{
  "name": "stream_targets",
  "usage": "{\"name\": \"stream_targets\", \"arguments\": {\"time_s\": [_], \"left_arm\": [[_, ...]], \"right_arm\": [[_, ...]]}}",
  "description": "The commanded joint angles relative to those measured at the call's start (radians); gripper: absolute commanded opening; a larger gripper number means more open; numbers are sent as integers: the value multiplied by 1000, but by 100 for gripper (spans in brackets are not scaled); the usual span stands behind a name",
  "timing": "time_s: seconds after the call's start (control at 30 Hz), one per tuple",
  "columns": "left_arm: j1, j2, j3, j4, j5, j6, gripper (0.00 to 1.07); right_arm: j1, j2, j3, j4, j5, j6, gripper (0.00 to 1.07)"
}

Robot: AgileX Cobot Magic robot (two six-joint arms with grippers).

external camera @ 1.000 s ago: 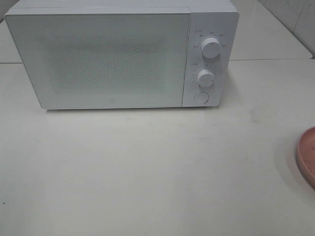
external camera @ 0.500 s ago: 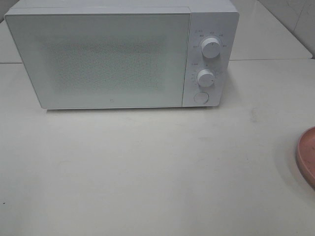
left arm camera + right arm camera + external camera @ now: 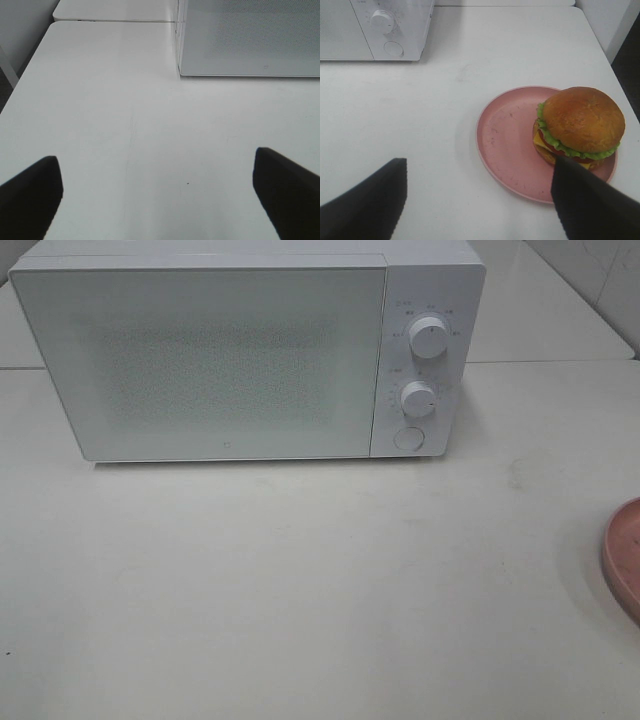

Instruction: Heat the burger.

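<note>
table [image 3: 300, 590]: white, bears everything
microwave [image 3: 230, 360]: door closed, at table's far side
plate [image 3: 510, 145]: pink, near table's right edge
burger [image 3: 579, 125]: on plate, off-centre
left gripper [image 3: 160, 192]: spread, empty
right gripper [image 3: 480, 200]: spread, empty, beside plate

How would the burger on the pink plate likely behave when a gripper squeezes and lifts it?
The burger is stacked layers under a glossy domed bun, so the fingers may slip on the top and the layers could shift or splay. It sits toward one edge of the pink plate, so a sideways push might slide it off or tilt the plate.
</note>
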Motion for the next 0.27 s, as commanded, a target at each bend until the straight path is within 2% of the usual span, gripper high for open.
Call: {"name": "stream_targets", "arguments": {"time_s": [0.03,0.27], "left_arm": [[0,-26,3,-9,-8,-4,98],[0,-26,3,-9,-8,-4,98]], "right_arm": [[2,-28,-1,2,-9,-10,76],[2,-28,-1,2,-9,-10,76]]}}
